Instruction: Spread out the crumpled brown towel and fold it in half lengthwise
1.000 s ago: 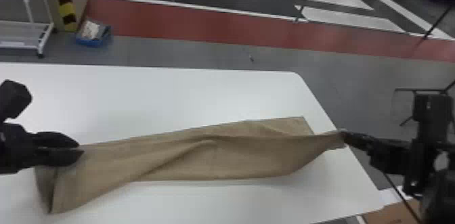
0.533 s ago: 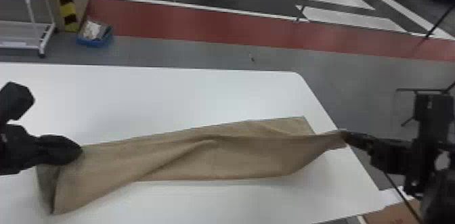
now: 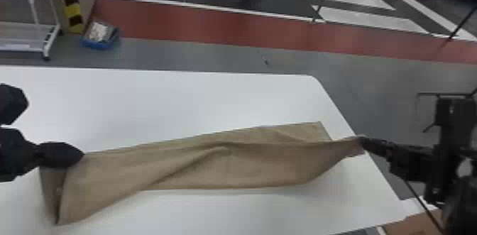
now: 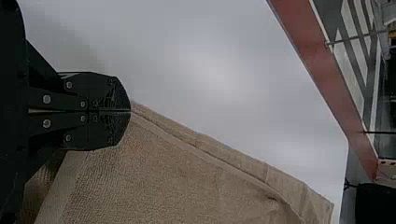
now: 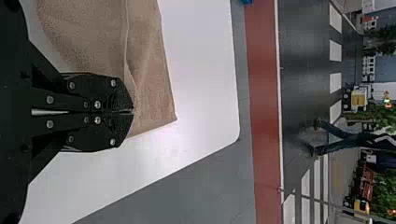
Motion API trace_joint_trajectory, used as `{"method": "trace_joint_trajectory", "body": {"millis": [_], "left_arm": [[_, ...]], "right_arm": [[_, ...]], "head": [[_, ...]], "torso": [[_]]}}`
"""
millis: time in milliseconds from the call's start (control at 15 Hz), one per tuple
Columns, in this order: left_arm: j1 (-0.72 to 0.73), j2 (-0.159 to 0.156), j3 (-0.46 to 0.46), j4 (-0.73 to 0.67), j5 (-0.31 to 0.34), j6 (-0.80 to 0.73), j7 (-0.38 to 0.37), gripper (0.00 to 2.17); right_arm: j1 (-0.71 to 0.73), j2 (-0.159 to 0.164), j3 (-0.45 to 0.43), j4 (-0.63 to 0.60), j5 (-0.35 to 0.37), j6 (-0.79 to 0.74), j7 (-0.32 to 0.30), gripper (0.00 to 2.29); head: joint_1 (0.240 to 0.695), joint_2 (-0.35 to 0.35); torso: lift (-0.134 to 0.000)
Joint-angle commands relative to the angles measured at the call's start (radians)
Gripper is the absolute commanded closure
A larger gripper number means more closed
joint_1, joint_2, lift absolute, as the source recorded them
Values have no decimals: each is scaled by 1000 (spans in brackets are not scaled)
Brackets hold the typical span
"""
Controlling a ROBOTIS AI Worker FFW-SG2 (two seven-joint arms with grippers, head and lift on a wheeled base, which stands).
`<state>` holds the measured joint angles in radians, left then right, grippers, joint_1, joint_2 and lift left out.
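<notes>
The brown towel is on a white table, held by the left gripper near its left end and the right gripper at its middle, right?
Not the middle: the head view shows the right gripper holding the brown towel at its right end. The left gripper does hold it near its left end, and the table is white.

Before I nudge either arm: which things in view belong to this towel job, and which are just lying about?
Job:
brown towel
left claw, shut on it
right claw, shut on it
white table beneath

Lying about:
blue bin on the floor
white rack beyond the table
brown cardboard, near right
</notes>
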<state>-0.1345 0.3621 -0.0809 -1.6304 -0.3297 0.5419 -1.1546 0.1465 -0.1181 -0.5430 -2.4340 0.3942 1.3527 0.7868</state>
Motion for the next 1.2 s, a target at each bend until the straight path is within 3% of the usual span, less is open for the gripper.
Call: {"method": "trace_joint_trajectory", "body": {"millis": [0, 200, 267, 333, 467, 533, 733, 1133], "left_arm": [[12, 5, 26, -29, 12, -3, -37, 1507], [73, 28, 73, -123, 46, -3, -155, 1507], [87, 31, 76, -138, 51, -3, -168, 1507], [95, 29, 72, -138, 54, -3, -128, 1497], [101, 21, 33, -126, 51, -3, -20, 697], [98, 15, 24, -121, 51, -3, 3, 620], [50, -5, -23, -82, 35, -3, 7, 633], [-5, -6, -37, 21, -3, -3, 44, 812]], "right_arm": [[-4, 0, 0, 1, 0, 0, 0, 1193], [-10, -2, -5, 9, 0, 0, 0, 1193], [-10, -2, -6, 13, 0, -7, 0, 1193], [-12, 0, -2, 18, 0, -7, -1, 1193], [-12, 8, 6, 23, 0, -19, -3, 1193], [-12, 11, 8, 23, 2, -19, -3, 1193], [-8, 9, -5, 15, 2, -16, 2, 1193], [-1, 5, -15, 12, -5, -13, 3, 1193]], "head": [[695, -304], [695, -307], [695, -312], [695, -317], [695, -321], [695, -316], [695, -319], [695, -333]], "torso": [[-124], [-124], [-124], [-124], [-124], [-124], [-124], [-124]]}}
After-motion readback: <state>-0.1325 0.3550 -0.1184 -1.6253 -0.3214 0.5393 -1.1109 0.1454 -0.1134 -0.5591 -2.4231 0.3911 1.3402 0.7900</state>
